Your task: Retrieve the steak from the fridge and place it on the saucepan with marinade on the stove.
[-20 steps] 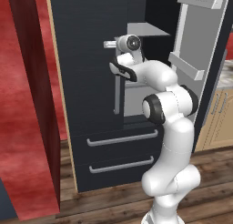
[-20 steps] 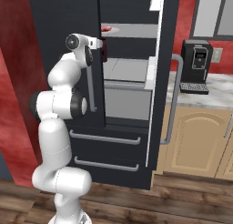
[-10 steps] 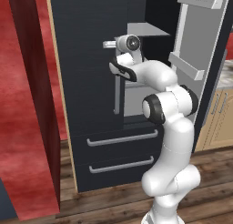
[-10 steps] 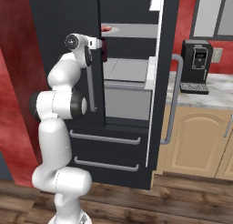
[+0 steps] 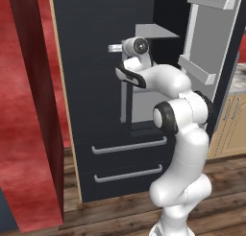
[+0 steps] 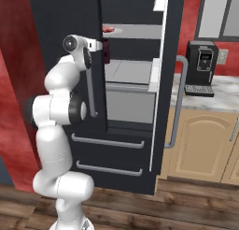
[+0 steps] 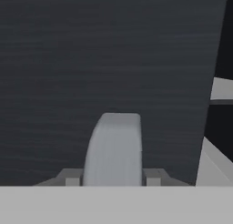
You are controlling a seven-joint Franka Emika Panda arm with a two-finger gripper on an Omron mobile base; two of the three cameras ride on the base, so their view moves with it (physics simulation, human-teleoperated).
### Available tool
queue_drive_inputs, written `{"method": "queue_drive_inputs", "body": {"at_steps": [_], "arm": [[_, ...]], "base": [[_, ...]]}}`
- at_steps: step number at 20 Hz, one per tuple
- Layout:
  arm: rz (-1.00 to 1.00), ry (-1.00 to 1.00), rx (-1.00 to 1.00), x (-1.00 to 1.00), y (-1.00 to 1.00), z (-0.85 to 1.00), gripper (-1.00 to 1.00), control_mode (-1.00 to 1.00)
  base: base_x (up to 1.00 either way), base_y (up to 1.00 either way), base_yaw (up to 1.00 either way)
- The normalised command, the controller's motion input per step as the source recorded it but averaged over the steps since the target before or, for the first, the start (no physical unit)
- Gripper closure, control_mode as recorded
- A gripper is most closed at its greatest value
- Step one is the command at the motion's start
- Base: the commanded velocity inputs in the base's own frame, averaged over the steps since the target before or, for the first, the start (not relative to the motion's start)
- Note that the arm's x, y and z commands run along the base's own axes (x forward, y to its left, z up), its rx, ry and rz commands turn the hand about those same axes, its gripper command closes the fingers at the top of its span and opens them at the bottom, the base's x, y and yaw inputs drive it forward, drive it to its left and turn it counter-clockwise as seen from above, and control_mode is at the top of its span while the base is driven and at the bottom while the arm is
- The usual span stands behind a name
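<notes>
The fridge (image 5: 96, 86) is tall and charcoal-black. Its left door (image 6: 65, 18) is slightly ajar and its right door (image 5: 211, 43) is swung open. On an upper shelf inside lies the steak (image 6: 108, 29), a small pink-red lump. My gripper (image 7: 113, 177) is shut on the grey bar handle (image 7: 113, 148) of the left door, near the handle's top. From the right base view the gripper (image 6: 105, 49) sits at the left door's inner edge, below and just left of the steak. The saucepan, marinade and stove are out of view.
The open door's bins (image 5: 197, 69) jut out beside my arm. Two drawers (image 6: 107, 142) sit at the fridge's bottom. A coffee machine (image 6: 200, 68) stands on the counter over wooden cabinets (image 6: 200, 145) to the right. A dark red panel (image 5: 33, 110) flanks the fridge's left.
</notes>
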Motion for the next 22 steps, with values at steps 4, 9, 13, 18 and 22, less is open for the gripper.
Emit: {"method": "queue_drive_inputs", "body": {"at_steps": [4, 9, 13, 18, 22], "arm": [[-0.01, 0.0, 0.0, -0.64, 0.32, 0.0, 1.0, -1.0], [-0.02, 0.0, 0.0, -0.58, 0.44, 0.0, 1.0, -1.0], [-0.04, 0.0, 0.0, -0.52, 0.52, 0.0, 1.0, -1.0], [-0.05, 0.01, 0.0, -0.44, 0.55, 0.0, 1.0, -1.0], [-0.04, 0.03, 0.0, -0.38, 0.52, 0.0, 1.0, -1.0]], "base": [[0.0, 0.0, 0.0], [0.0, 0.0, 0.0], [0.0, 0.0, 0.0], [0.0, 0.0, 0.0], [0.0, 0.0, 0.0]]}}
